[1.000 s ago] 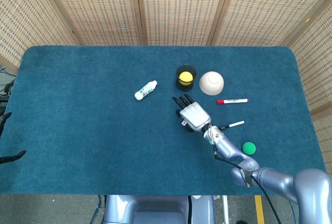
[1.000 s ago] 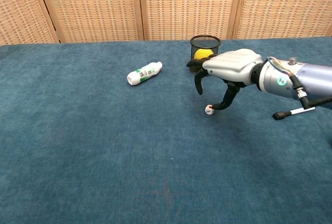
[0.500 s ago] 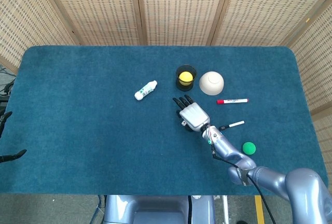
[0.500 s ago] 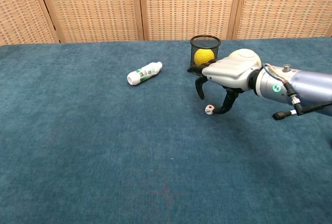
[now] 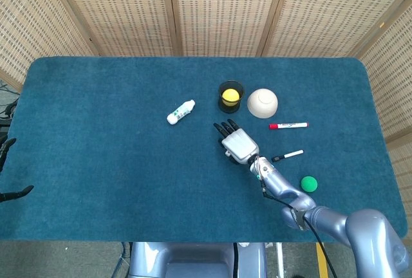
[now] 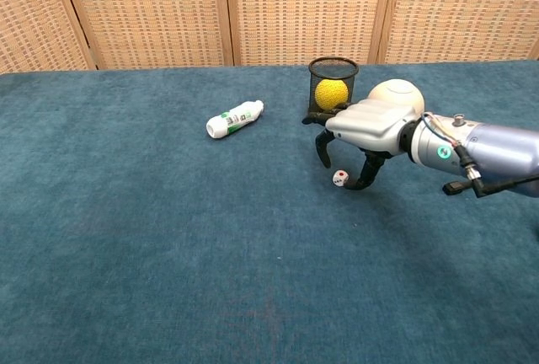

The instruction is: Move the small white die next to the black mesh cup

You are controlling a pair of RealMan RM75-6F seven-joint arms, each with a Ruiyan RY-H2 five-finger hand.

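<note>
We are looking at the small white die (image 6: 339,178) sitting on the blue table (image 6: 126,238), and we judge the job only partly done: the die lies a short way at 6 o'clock from the black mesh cup (image 6: 332,84), near it but not yet beside it. In the chest view the right hand (image 6: 364,128) arches over the die, palm down, fingers (image 6: 323,147) curled toward the cloth on the 9 o'clock side and the thumb reaching down at 3 o'clock of the die. The thumb tip looks to be touching or just beside the die; we cannot tell which. Nothing is lifted, so we call the hand unclenched and empty, caging the die without grasping it. From the head view the hand hides the die only partly.

What is left, as we read it: close on the die, carry it toward 12 o'clock, and set it down against the cup's base.

On heading: a die is a cube, so we find no long axis. Red pips show on its near face; which way its edges square up is too small to tell.

The left hand is in sight only at the far left edge of the head view.
</note>
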